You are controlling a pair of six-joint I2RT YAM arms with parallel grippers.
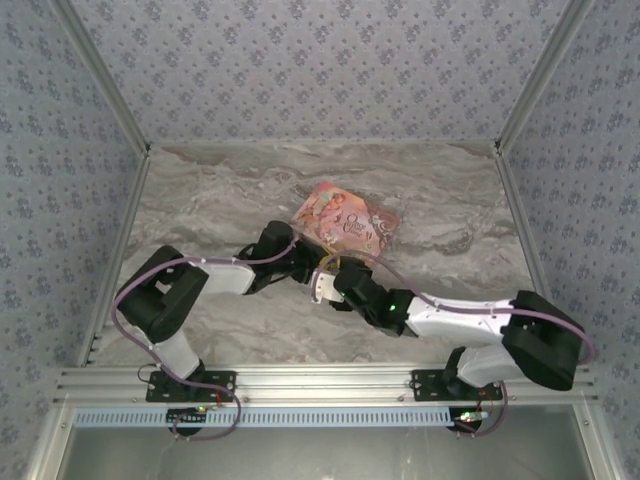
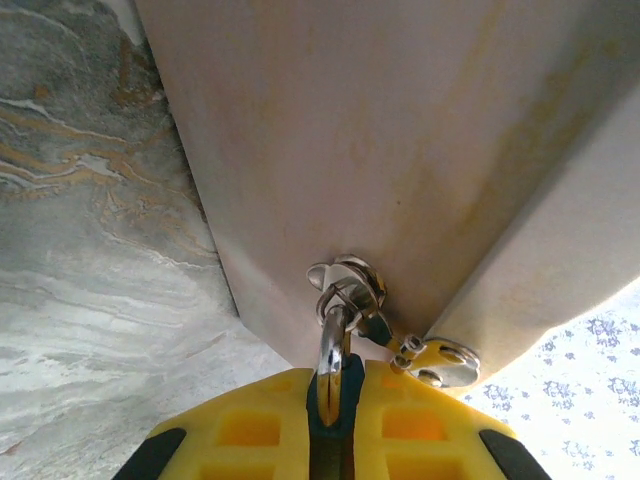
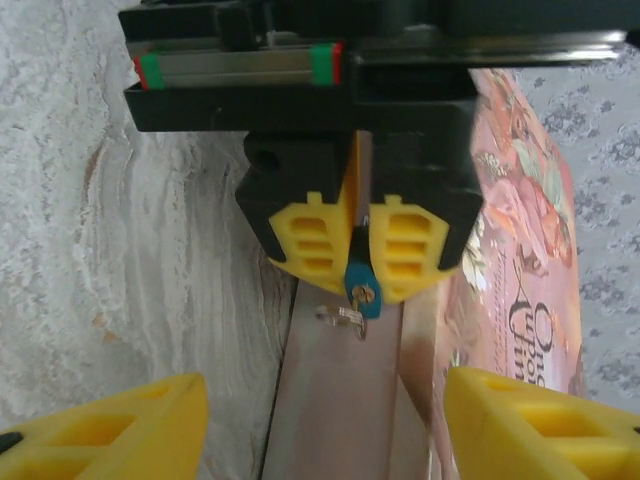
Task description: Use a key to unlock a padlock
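Marble table. Left arm and right arm bend inward, meeting mid-frame just below box. Right claw spread wide. Left claw pinches padlock, centre of right wrist view, linked to clasp.

The padlock is tiny, with a blue body and a thin silvery shackle. It is pinched between the yellow pads of the left gripper, and its keyhole (a small brassy dot) shows in the right wrist view. The shackle reaches up to the metal loop on the box's pale side and touches it.
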